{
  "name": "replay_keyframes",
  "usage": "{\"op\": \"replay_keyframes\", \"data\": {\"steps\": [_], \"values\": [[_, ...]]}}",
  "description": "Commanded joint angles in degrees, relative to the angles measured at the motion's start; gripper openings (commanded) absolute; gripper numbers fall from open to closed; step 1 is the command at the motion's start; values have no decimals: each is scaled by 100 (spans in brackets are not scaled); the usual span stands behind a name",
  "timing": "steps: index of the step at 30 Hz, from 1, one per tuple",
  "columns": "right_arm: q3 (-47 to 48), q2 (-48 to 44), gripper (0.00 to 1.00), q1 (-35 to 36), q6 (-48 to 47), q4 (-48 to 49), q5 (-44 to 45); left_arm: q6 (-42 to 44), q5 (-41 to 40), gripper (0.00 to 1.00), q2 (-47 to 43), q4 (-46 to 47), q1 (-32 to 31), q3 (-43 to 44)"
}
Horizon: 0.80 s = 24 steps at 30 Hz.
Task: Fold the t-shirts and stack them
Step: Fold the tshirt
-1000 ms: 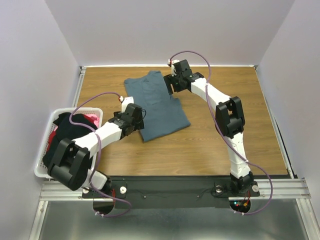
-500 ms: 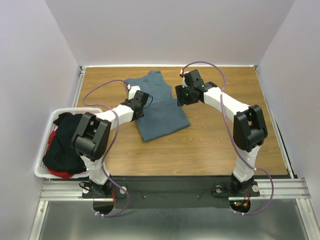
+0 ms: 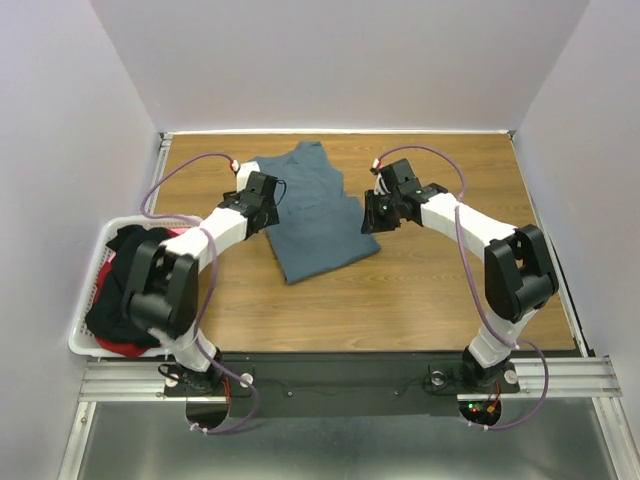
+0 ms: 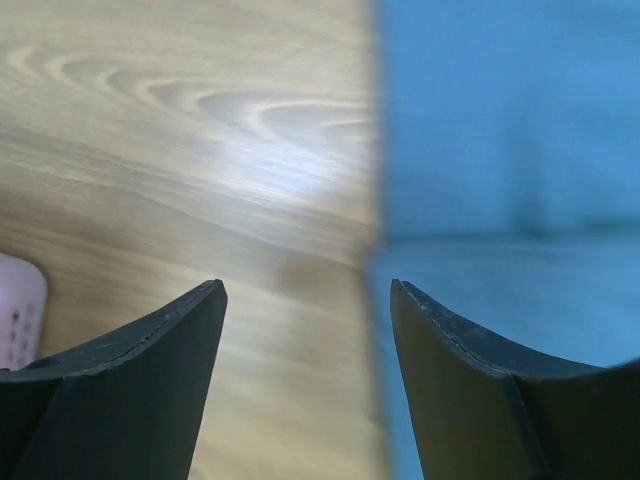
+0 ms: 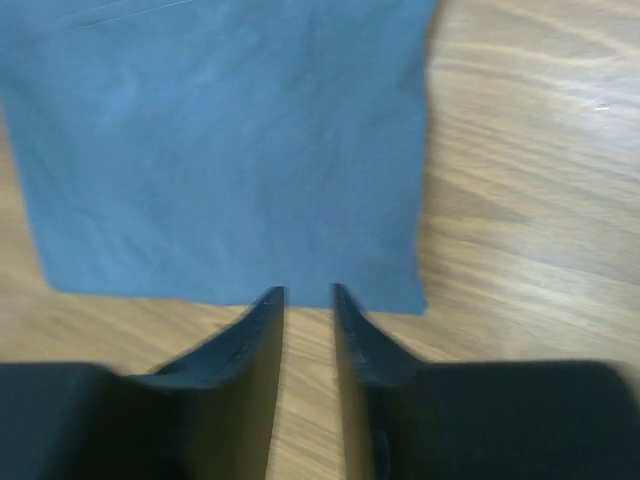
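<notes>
Slate blue-grey cotton t-shirt [image 3: 315, 215] lies partly folded, flat on the wooden table [image 3: 400, 300]. Your left gripper [image 4: 305, 290] hangs with jaws apart astride the shirt's left edge, likely placed to pinch it. Your right gripper [image 5: 308, 292] sits at the opposite hem, jaws nearly together, nothing between them. The black shirt [image 3: 125, 290] waits in the white plastic lattice basket [image 3: 85, 345].
</notes>
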Motion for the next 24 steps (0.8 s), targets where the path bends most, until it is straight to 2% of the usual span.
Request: {"op": "replay_keyframes", "data": {"steps": [1, 5, 8, 13, 17, 24], "values": [[-288, -361, 22, -237, 362, 690, -768, -773, 547, 79, -1463, -268, -648, -270], [-640, -344, 16, -439, 512, 1034, -1252, -1600, 1021, 75, -1895, -251, -1431, -763], [-869, -282, 13, -571, 600, 1314, -1586, -1952, 1470, 65, -1887, 56, -1713, -1254], [-1422, -115, 6, -913, 749, 2034, -1893, -2305, 1339, 41, -1632, 548, -1740, -1975], [-1826, 139, 5, -1142, 819, 2440, -2061, -2463, 1199, 31, -1359, 654, -1722, -2231], [-2424, 203, 1, -1310, 1030, 2625, -1842, -2815, 1190, 27, -1288, 461, -1696, -2697]]}}
